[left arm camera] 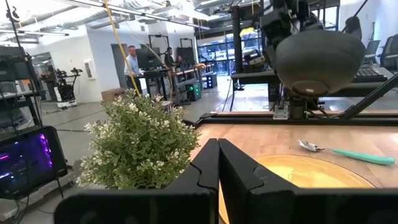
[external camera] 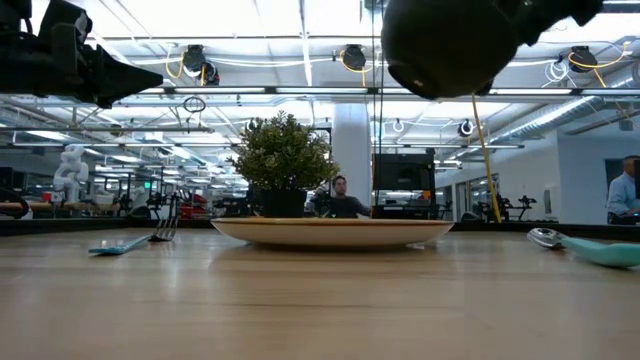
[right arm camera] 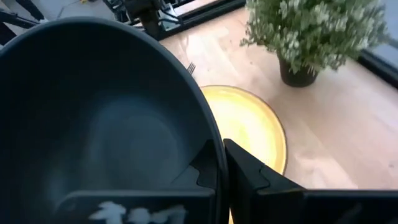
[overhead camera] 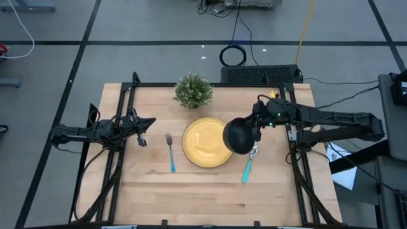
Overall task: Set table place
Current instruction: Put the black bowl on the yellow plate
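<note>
The round yellow plate (overhead camera: pixel 206 142) lies flat on the light-wood table (overhead camera: pixel 146 191). The fork (overhead camera: pixel 170 152) lies to its left and the spoon (overhead camera: pixel 248 165) to its right, both with light-blue handles. My right gripper (overhead camera: pixel 254 130) is shut on the black bowl (overhead camera: pixel 238 135), which hangs in the air over the plate's right edge; the low view shows the bowl (external camera: pixel 450 45) well above the plate (external camera: pixel 330 232). My left gripper (overhead camera: pixel 143 141) is shut and empty, above the table left of the fork. My right gripper holds the black bowl by its rim (right arm camera: pixel 214 146), one finger inside the bowl (right arm camera: pixel 199 171) and one outside (right arm camera: pixel 249 171). The fingers come slanting down from the table's right side. The bowl is lifted clear, mouth up and slightly tilted.
A small bushy green potted plant (overhead camera: pixel 193 91) stands at the table's far edge, just behind the plate. People show in the room beyond the table. Bare wood lies in front of the plate toward the near edge.
</note>
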